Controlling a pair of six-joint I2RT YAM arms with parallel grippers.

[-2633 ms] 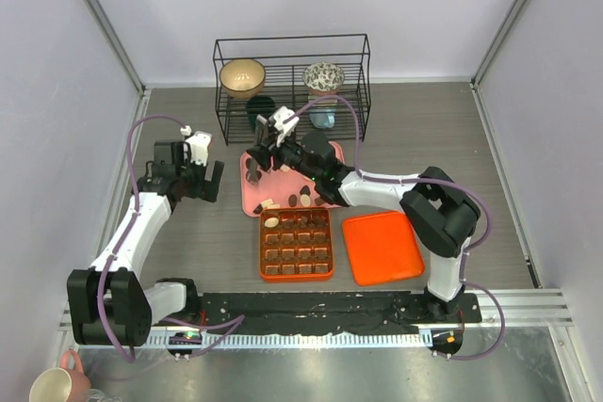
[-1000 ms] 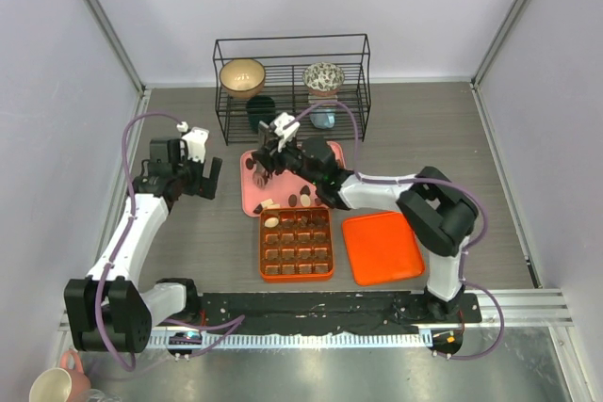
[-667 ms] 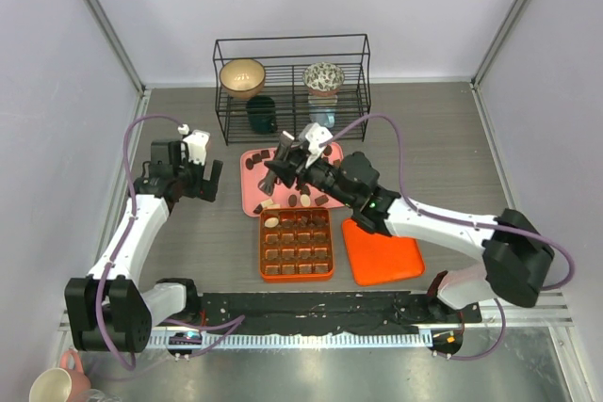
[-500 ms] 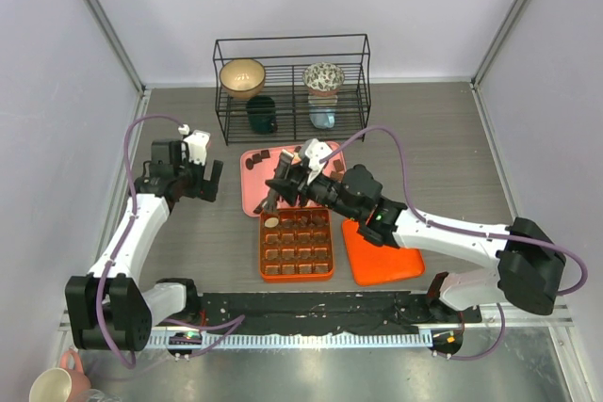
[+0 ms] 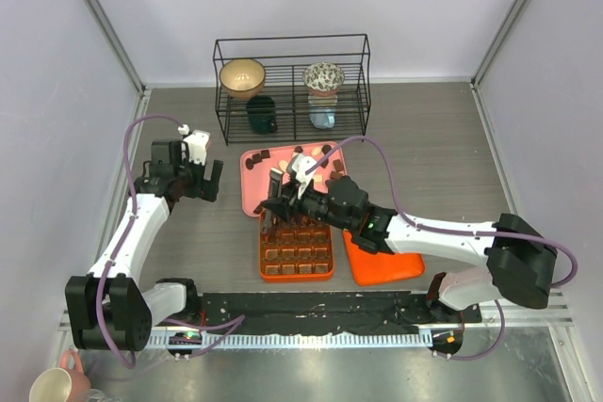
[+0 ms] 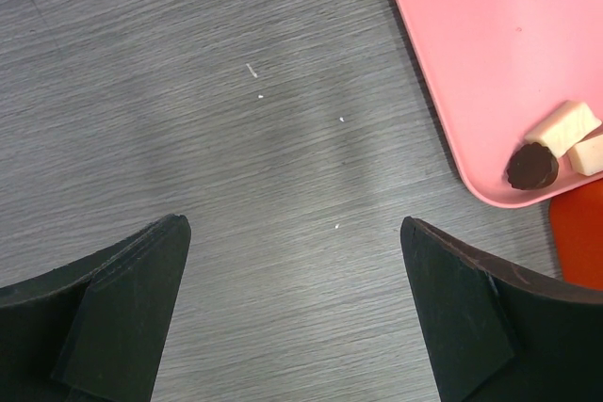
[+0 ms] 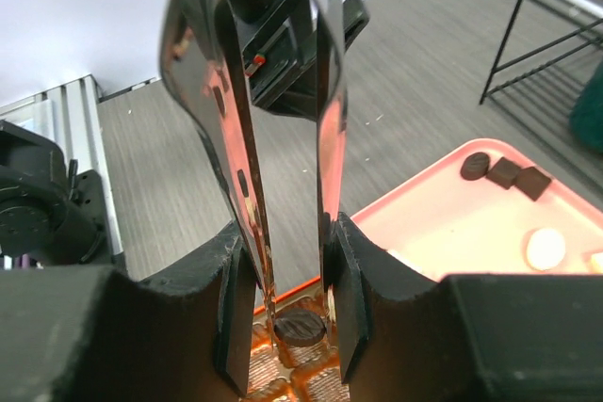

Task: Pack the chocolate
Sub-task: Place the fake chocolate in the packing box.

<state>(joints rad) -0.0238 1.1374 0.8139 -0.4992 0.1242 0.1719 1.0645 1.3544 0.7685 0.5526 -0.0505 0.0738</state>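
Observation:
My right gripper [image 7: 289, 281] is shut on a pair of shiny metal tongs [image 7: 231, 138]. The tong tips pinch a dark round chocolate [image 7: 300, 326] just above a back-left cell of the orange gridded box [image 5: 261, 253]. Several cells of the box hold chocolate pieces. More chocolate lies on the pink tray [image 5: 252, 187] behind the box: dark pieces [image 5: 264, 155] along its far edge, and a dark round [image 6: 532, 167] and cream squares [image 6: 563, 126] near its front corner. My left gripper [image 6: 294, 308] hangs open over bare table left of the tray, with nothing between its fingers.
An orange lid [image 5: 382, 249] lies flat to the right of the box, under my right forearm. A black wire rack [image 5: 292, 87] with bowls and cups stands behind the tray. Grey walls close in the table on both sides.
My right arm has swung from the pink tray toward the near side, carrying the dark chocolate in the tongs to over the box's back-left corner. The left arm has stayed put.

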